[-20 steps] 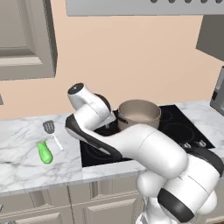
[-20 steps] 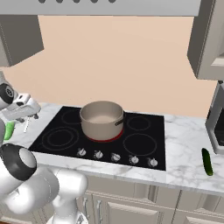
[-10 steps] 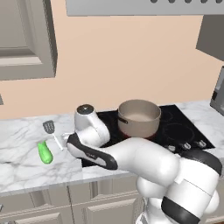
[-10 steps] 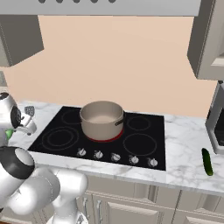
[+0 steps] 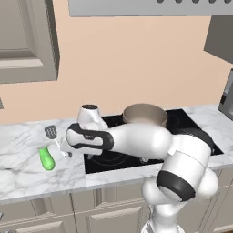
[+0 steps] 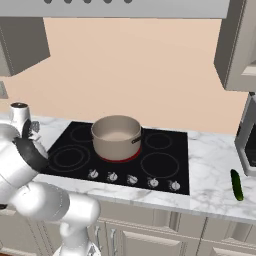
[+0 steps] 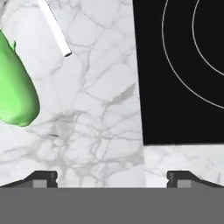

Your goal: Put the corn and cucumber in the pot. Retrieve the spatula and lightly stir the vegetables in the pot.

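Marble counter [image 5: 27, 168] runs the width of the kitchen, with the black cooktop [image 6: 160, 167] set into it and cabinets below.

The white arm [image 5: 136, 141] reaches from the base across the cooktop's front edge toward 9 o'clock in the left base view, wrist bent down over the bare marble just left of the glass.

The pot [image 6: 116, 137] stands upright on a burner glowing red at its foot, near the middle of the cooktop; in the left base view it sits at about 2 o'clock from the wrist. Inside looks pale and bare as far as can be seen.

A dark green long vegetable [image 6: 236, 185] lies on the marble right of the cooktop, at 3 o'clock from the pot in the right base view, well apart from it.

The bright green vegetable [image 5: 46, 158] lies flat on the marble left of the cooktop, at roughly 8 o'clock from the wrist, near but not touched. In the hand view it fills the 10 o'clock area.

The spatula [image 5: 51, 133] lies just beyond the bright green vegetable, at 12 o'clock from it, head away from the counter edge; its white handle end [image 7: 55, 29] shows in the hand view.

The gripper [image 7: 112, 178]: fingertips spread wide apart, nothing between them, marble and cooktop corner beneath.
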Robot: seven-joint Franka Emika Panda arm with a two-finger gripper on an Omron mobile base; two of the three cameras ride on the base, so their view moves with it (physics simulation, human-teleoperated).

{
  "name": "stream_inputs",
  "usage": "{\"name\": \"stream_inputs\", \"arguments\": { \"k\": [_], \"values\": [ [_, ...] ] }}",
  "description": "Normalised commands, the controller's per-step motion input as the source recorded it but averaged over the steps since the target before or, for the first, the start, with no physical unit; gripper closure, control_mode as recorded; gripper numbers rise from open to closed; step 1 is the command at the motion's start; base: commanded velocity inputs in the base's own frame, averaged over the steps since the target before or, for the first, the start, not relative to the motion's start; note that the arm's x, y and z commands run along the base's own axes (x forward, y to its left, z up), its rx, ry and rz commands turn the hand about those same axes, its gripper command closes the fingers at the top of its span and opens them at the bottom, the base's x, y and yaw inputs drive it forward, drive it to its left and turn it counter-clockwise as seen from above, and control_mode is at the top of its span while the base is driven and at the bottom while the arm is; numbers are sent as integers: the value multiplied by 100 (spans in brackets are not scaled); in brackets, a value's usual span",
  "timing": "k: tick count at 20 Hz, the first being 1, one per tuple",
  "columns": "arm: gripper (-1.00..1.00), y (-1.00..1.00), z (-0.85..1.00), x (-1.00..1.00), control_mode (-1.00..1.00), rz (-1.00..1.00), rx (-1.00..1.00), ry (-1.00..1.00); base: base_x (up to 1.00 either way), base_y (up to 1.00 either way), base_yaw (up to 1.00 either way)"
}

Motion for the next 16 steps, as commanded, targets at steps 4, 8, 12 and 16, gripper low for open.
{"name": "stream_inputs", "arguments": {
  "k": [4,8,12,16],
  "values": [
    [-100,18,-24,0,-100,1,-4,4,0,0,0],
    [-100,59,-4,32,-100,4,-11,0,0,0,0],
    [-100,74,0,22,-100,6,-11,-7,0,0,0],
    [-100,64,-1,1,-100,8,-6,-14,0,0,0]
  ]
}}
